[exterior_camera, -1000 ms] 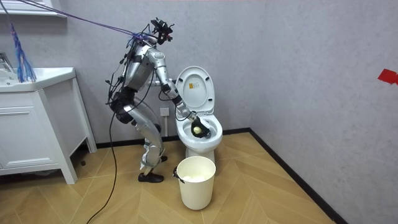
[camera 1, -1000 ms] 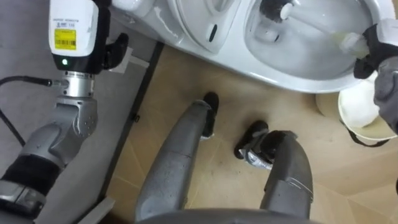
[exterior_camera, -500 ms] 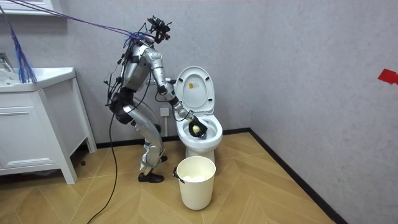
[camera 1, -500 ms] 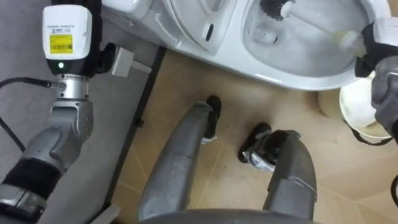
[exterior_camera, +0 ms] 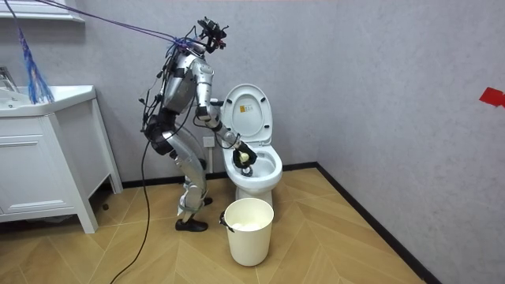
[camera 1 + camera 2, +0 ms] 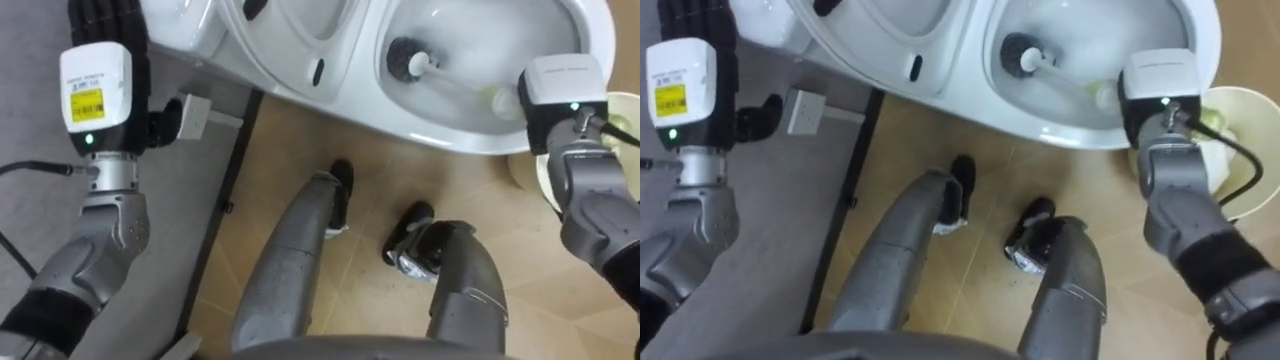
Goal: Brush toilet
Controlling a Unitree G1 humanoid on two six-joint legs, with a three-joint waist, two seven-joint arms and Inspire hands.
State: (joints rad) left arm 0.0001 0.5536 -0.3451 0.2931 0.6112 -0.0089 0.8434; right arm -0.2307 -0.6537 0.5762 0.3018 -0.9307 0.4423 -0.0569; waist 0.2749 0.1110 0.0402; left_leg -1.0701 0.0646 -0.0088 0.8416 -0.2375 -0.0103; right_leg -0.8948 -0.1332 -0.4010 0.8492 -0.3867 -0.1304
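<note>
The white toilet [image 6: 470, 135] runs along the top of the eye views, with its lid raised [image 5: 245, 113]. The toilet brush's dark head [image 6: 405, 58] lies inside the bowl, and its white handle runs right to a yellowish grip. My right hand [image 6: 555, 85] hangs over the bowl's right rim, back toward me, shut on that grip. In the room view the same hand [image 5: 243, 156] holds the yellowish grip above the bowl. My left hand [image 6: 97, 85] is up at the left beside the toilet, its fingers [image 6: 105, 20] straight and holding nothing.
A white bin [image 5: 249, 230] stands on the wood floor right of my feet, its rim at the eye view's edge [image 6: 628, 110]. A white box [image 6: 195, 112] sits on the grey wall above the dark skirting. A white cabinet [image 5: 47, 158] stands at the room view's left.
My body has straightened a little and the eye view shifted. My right hand has drawn up toward the bowl's rim, turning its back to me. The brush head sits lower and further left in the bowl.
</note>
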